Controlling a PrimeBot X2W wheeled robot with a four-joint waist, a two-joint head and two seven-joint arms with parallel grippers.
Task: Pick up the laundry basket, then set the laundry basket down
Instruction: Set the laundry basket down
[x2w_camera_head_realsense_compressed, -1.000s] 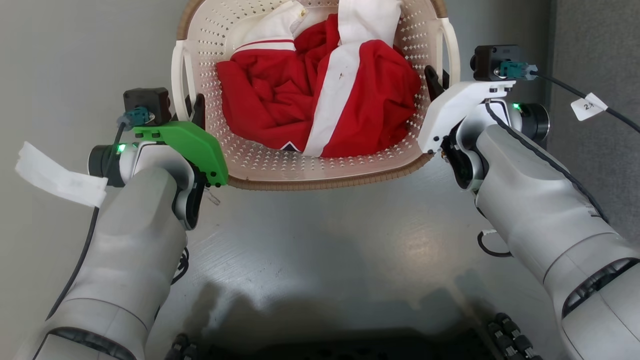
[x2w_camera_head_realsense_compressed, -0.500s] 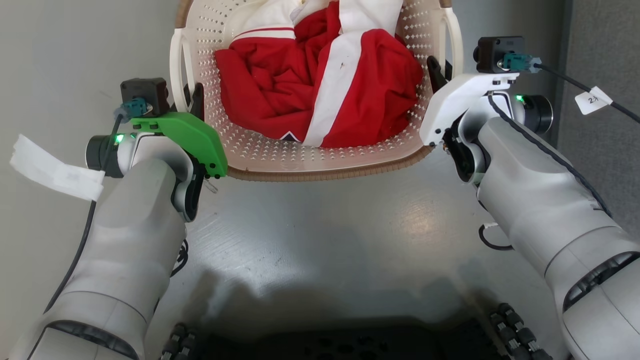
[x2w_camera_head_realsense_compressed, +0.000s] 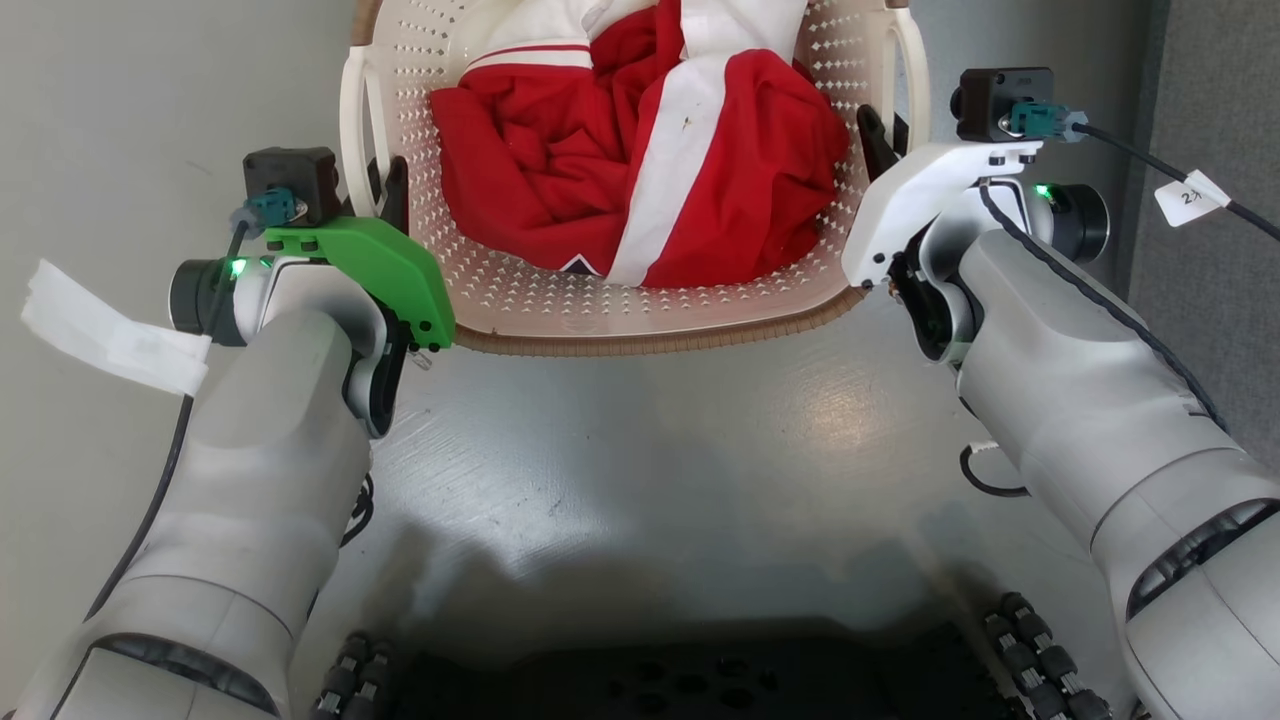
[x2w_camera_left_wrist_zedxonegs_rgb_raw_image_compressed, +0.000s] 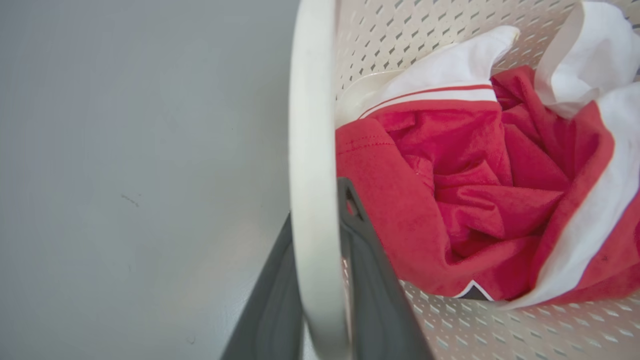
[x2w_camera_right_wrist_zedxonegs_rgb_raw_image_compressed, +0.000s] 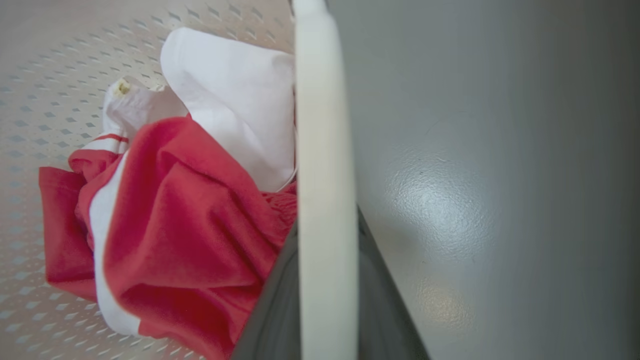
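**Head view.** The laundry basket (x2w_camera_head_realsense_compressed: 560, 300) sits at the upper middle of the frame on or above the grey floor (x2w_camera_head_realsense_compressed: 650, 470); I cannot tell whether it touches. A crumpled red and white garment (x2w_camera_head_realsense_compressed: 560, 170) lies inside it. The left gripper (x2w_camera_head_realsense_compressed: 386, 196) is at the left handle (x2w_camera_head_realsense_compressed: 350, 120) and the right gripper (x2w_camera_head_realsense_compressed: 884, 140) at the right handle (x2w_camera_head_realsense_compressed: 914, 70). Against a second ago, the basket and both grippers stand a little higher in the frame. The darker strip (x2w_camera_head_realsense_compressed: 1220, 90) at the right edge has slid further right and more of the robot's dark base (x2w_camera_head_realsense_compressed: 680, 680) shows at the bottom, so the camera itself has moved. The hold on the handles looks the same as before. The basket's far end is cut off by the top edge, and the green and white gripper housings hide most of the fingers.

**Left wrist view.** The white handle bar runs up the middle, with one dark finger (x2w_camera_left_wrist_zedxonegs_rgb_raw_image_compressed: 270, 305) left of it and the other on its right, both pressed against it: clamped on the handle. The fingers' lower parts are cut off by the bottom edge.

**Right wrist view.** Two dark fingers (x2w_camera_right_wrist_zedxonegs_rgb_raw_image_compressed: 272, 305) close on the blurred white handle from both sides, garment at left, floor at right.
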